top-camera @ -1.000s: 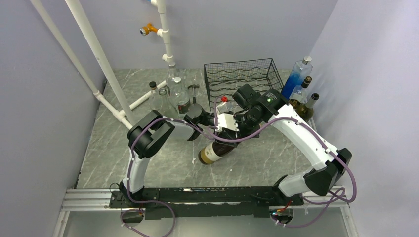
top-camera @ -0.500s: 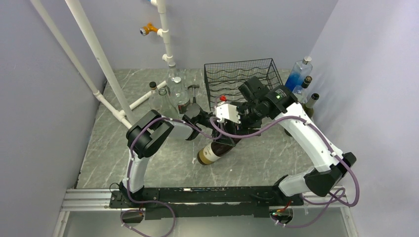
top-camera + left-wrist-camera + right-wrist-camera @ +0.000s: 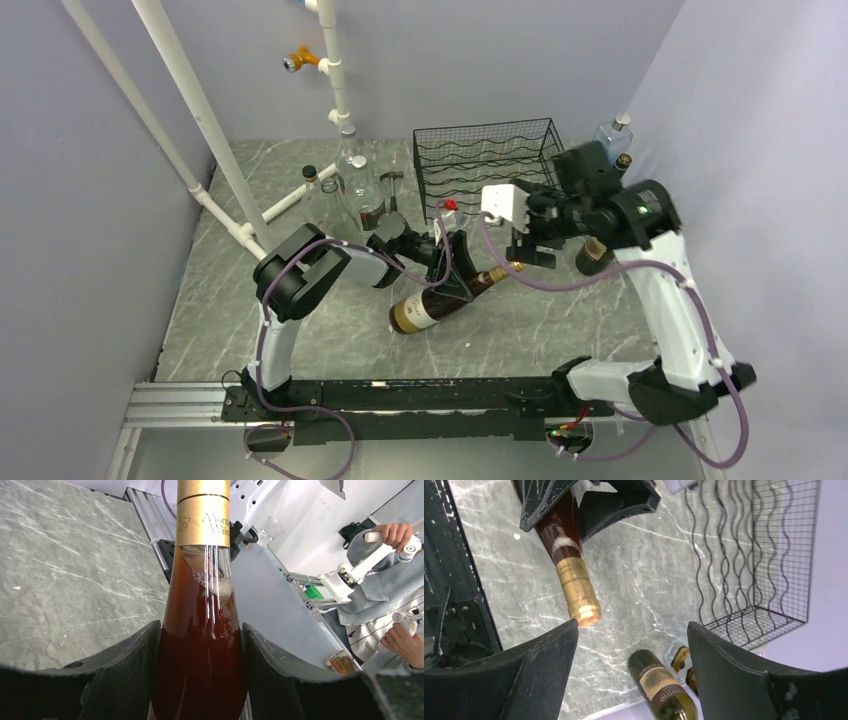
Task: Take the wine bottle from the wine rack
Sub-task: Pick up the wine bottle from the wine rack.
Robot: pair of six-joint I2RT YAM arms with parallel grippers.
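- Swung away to the right since a second ago, the right gripper (image 3: 532, 243) has let go of the bottle's neck; its arm now rises steeply from its base at the near right corner, with the wrist bent over toward the left.
- Its fingers (image 3: 531, 672) are spread wide with nothing between them, bare table (image 3: 300, 300) and a dark bottle beyond showing in the gap.
- The wine bottle (image 3: 418, 311) is off the wine rack (image 3: 487, 165) and lies tilted in front of it, about where it was before. Its base points near-left and its gold-capped neck points toward the right fingers.
- In the right wrist view the gold cap ends just beyond the tip of one finger, apart from it.
- The left gripper (image 3: 200, 630) pinches the bottle at its shoulder, one black finger (image 3: 125, 665) pressed on each side of the dark glass, and the neck sticks out past the fingertips.
- The left arm is folded at the elbow, its forearm reaching right and nearly level.
- Whether the bottle's base rests on the table cannot be told.
- Past the right fingers, a dark labelled bottle (image 3: 659, 682) stands by the wall, with the rack well beyond.
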